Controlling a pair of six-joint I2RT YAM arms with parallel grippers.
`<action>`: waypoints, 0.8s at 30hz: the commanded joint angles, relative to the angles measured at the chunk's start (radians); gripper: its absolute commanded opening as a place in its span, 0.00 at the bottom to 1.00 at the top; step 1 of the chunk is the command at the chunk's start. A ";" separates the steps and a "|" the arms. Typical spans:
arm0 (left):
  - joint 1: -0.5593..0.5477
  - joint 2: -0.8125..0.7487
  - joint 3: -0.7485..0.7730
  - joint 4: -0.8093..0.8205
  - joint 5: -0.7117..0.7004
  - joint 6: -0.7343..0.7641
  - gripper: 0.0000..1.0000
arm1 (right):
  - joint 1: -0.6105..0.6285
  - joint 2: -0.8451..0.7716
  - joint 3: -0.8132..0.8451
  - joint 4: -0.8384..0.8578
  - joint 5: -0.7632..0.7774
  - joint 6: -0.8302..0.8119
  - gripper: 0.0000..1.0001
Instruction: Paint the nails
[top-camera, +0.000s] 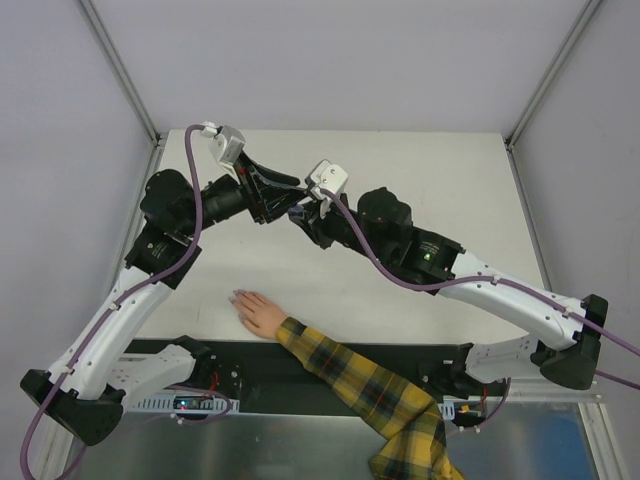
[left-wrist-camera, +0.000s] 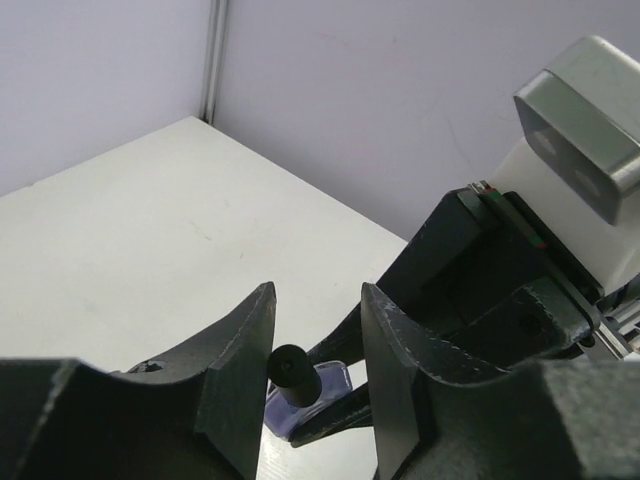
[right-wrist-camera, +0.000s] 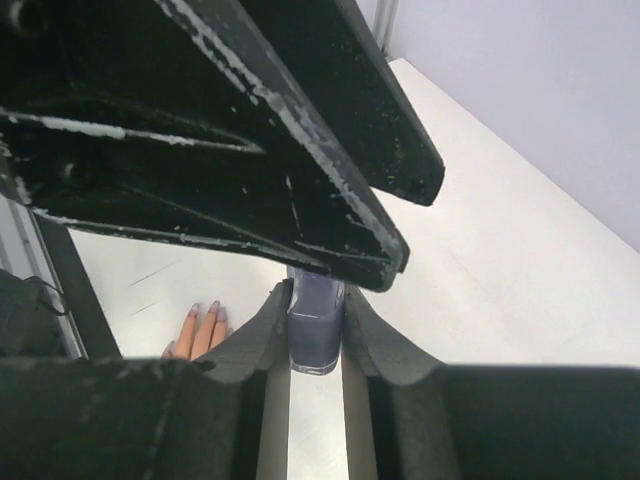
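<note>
Far side: the right gripper (right-wrist-camera: 315, 300) pinches the bottle (right-wrist-camera: 315, 340), the left gripper (left-wrist-camera: 318, 330) spread around its black cap (left-wrist-camera: 293, 372) (gap showing); the nails (top-camera: 237, 294) lie near.

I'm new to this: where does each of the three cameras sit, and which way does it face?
Top: overhead at the near edge, looking down at the table; the left arm, right arm and mannequin hand show.
Left wrist: on the left arm, facing past the left gripper toward the black cap of the polish bottle.
Right wrist: on the right arm, facing past the right gripper, shut on the polish bottle.
Shared: both wrist views show that bottle.
</note>
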 joint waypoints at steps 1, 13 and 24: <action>0.010 0.000 0.006 0.021 -0.019 -0.014 0.34 | 0.007 -0.039 0.037 0.085 0.083 -0.037 0.01; 0.018 0.072 0.038 0.036 0.128 -0.036 0.00 | 0.006 -0.048 0.045 0.088 0.075 -0.078 0.00; 0.016 0.146 -0.018 0.502 0.593 -0.282 0.00 | -0.289 -0.182 -0.070 0.209 -1.069 0.170 0.01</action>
